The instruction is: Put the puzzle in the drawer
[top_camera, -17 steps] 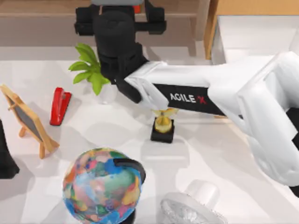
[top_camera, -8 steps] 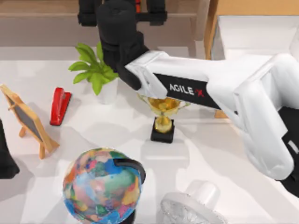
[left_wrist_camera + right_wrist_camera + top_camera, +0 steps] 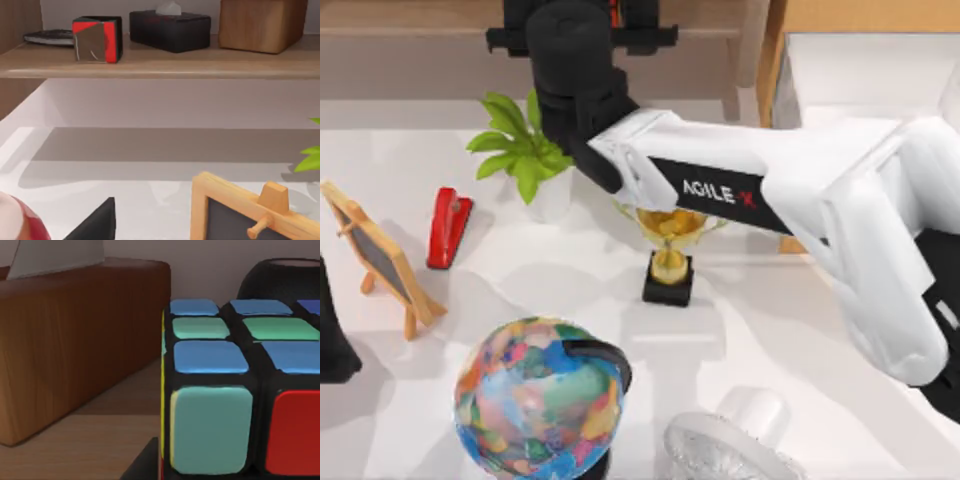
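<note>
One arm at work: right arm stretched from 3 o'clock across the tabletop (image 3: 760,330) toward 12 o'clock, right pincer (image 3: 585,20) out over the grey-brown shelf (image 3: 420,45) at the back. Fingers apart, one to each side of the wrist in the top view, closed in on the puzzle. Left arm (image 3: 330,345) parked at the 9 o'clock edge.

Puzzle (image 3: 215,430) still on the shelf, right up against the right wrist camera, blue, green and red stickers on a black grid, resting on the wooden board just beside a wooden tissue box (image 3: 75,340). From above, a sliver of red at the 12 o'clock edge, tucked beside the black wrist. Drawer (image 3: 778,70) at 1 to 2 o'clock, pulled out, white inside on show, nothing in it as far as visible.

Step in hand, by the look of it: closing on the puzzle for the grasp, with lift, carry and drop to come.

Next move, as a judgement: firm the grip on the cube between the fingers, lift clear of the board, then swing toward 2 o'clock, keeping high over the trophy (image 3: 668,250) and the plant (image 3: 520,150). Risk of nudging the cube toward the tissue box if closing off-centre.
</note>
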### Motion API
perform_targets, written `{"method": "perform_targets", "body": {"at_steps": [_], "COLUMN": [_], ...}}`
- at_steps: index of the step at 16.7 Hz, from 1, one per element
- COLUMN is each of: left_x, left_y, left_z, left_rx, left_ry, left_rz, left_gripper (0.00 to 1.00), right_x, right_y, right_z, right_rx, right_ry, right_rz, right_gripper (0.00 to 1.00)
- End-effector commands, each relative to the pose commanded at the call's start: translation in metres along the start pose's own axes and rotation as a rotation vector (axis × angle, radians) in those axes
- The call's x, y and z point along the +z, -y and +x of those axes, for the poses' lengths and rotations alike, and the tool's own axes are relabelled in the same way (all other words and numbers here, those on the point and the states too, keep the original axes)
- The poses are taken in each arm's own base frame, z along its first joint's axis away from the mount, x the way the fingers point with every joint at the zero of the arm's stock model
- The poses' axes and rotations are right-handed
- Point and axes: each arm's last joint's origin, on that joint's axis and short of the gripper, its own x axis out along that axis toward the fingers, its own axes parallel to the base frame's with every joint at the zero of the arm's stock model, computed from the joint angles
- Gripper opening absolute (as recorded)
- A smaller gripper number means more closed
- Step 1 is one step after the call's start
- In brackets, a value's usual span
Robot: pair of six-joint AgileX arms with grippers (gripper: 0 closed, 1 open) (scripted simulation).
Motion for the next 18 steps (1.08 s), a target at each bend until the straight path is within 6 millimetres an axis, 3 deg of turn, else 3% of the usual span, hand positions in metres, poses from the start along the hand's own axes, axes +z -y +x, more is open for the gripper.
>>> {"method": "perform_targets", "body": {"at_steps": [6,18], "left_x": [0.0,0.0], "left_y": [0.0,0.0], "left_z": [0.0,0.0], "left_rx": [0.0,0.0], "left_ry": [0.0,0.0], "left_rz": [0.0,0.0], "left_gripper": [1.0,1.0], "right_x": [0.0,0.0074], "right_y": [0.0,-0.0013], "right_z": [0.0,-0.0072], "right_rx": [0.0,0.003], "right_ry": [0.0,0.0], "right_rz": [0.0,0.004], "right_gripper": [0.02,0.0]}}
